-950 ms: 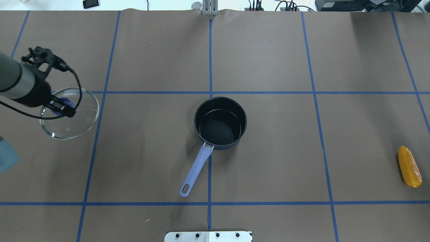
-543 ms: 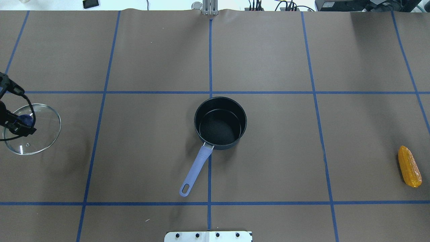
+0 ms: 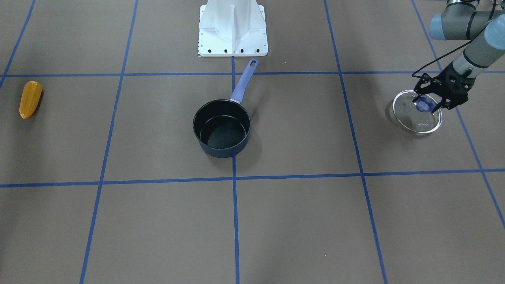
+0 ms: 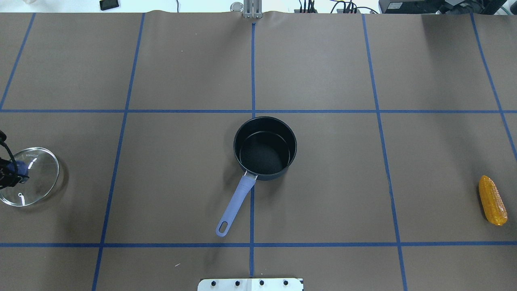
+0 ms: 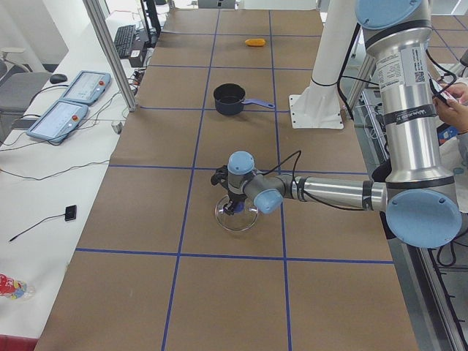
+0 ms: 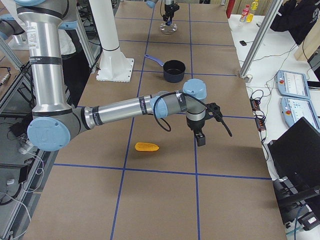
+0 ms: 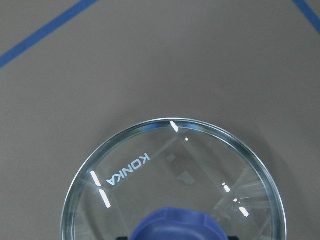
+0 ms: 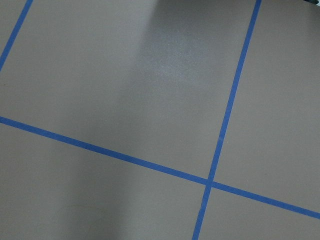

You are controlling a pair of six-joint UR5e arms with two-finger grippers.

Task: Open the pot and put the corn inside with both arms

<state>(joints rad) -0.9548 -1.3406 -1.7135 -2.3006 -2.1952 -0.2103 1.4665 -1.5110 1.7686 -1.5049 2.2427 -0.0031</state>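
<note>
The dark navy pot (image 4: 264,147) stands open and empty mid-table, its lavender handle (image 4: 236,202) pointing toward the robot; it also shows in the front view (image 3: 221,128). The corn (image 4: 492,200) lies alone at the far right, also seen in the front view (image 3: 30,99). My left gripper (image 3: 428,103) is shut on the purple knob (image 7: 175,225) of the glass lid (image 4: 38,178) at the far left, low over the table. My right gripper (image 6: 200,139) shows only in the exterior right view, hovering beside the corn (image 6: 147,147); it is open.
The white mounting base (image 3: 232,27) sits at the robot's side of the table, behind the pot handle. Blue tape lines grid the brown table cover. Control pendants (image 5: 69,99) and cables lie on the white bench beyond the far edge.
My left arm has carried the lid further left and toward the robot's side, lower to the table. The pot and corn have not moved.
</note>
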